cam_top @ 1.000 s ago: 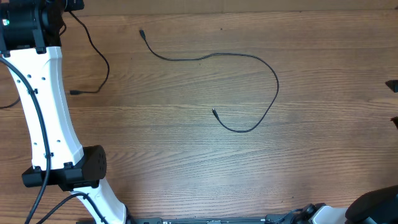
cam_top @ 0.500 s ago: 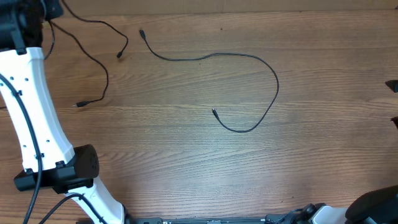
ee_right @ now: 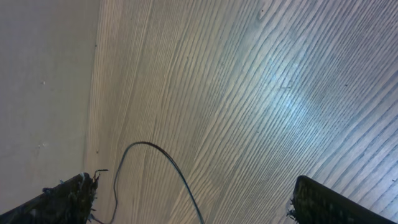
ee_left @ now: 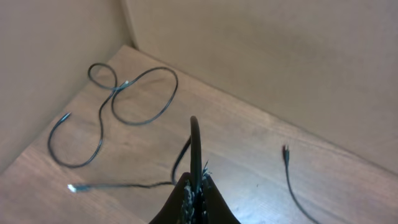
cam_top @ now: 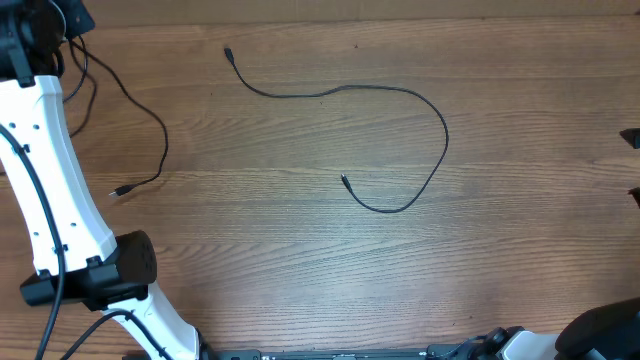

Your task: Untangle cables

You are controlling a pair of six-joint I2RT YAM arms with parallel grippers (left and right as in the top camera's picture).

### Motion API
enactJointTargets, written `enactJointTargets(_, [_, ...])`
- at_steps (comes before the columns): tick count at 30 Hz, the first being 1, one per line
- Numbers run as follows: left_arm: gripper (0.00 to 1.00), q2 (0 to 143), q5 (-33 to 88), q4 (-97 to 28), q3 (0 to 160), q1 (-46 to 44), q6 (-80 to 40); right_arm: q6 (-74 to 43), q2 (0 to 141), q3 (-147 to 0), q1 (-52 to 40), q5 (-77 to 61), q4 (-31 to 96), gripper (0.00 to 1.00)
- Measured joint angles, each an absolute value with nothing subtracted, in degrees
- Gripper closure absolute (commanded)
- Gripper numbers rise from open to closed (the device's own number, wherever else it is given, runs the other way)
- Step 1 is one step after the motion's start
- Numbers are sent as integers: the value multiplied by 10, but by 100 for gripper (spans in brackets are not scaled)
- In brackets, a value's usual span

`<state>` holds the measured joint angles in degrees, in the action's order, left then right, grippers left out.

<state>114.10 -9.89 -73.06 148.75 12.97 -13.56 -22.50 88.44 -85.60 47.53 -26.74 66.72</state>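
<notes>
A: Wood table (cam_top: 300, 270), seen from overhead: one cable (cam_top: 400, 91) lies alone mid-table in an open curve with both ends free. It looks sorted.
B: And the left arm (cam_top: 50, 150)?
A: It reaches into the far left corner. A second cable (cam_top: 165, 140) hangs from its far end down onto the table. I'd judge it is being carried to that corner to be let go.
B: Left wrist view?
A: The left gripper (ee_left: 194, 196) is clenched on that second cable, which stands up between its fingers. Below, in the corner, one looped cable crosses itself; that's the tangle yet to clear.
B: Right wrist?
A: The right gripper (ee_right: 193, 190) is spread wide and grasps nothing. It is above bare wood and an arc of cable (ee_right: 155, 147); I cannot tell which cable. It is likely parked out of the way.
</notes>
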Motion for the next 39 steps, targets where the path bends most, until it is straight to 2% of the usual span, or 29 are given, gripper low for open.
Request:
enactJointTargets(6, [96,1207,-54,-661,1487,133,-136,-225,884,-856,475,-267,667,0])
enactJointTargets(12, [96,1322,-21,-486,1487,133,-136,-225,884,-856,475,-267,667,0])
enactJointTargets(15, [96,1373,-21,-445,1487,133,-136,-225,884,-856,475,-267,667,0])
enactJointTargets(23, [96,1458,-37,-512,1485,135,-136,-225,884,-856,475,-267,667,0])
enactJointTargets(29, [95,1468,-161,-639,1483,135,-184,-225,884,-856,475,-267,667,0])
enactJointTargets(30, [69,1468,-180,-653,1483,135,-192,-225,884,-856,475,-267,667,0])
enactJointTargets(31, [56,1468,-196,-667,1483,135,-198,-225,884,-856,475,-267,667,0])
enactJointTargets(32, [26,1468,-206,-675,1483,135,-201,-225,884,-856,475,-267,667,0])
enactJointTargets(33, [14,1468,-214,-685,1483,135,-205,-225,884,-856,475,-267,667,0])
enactJointTargets(35, [0,1468,-223,-693,1483,136,-211,-225,884,-856,475,-267,667,0])
enactJointTargets(39, [0,1468,-203,-703,1483,135,-215,-225,884,-856,475,-267,667,0])
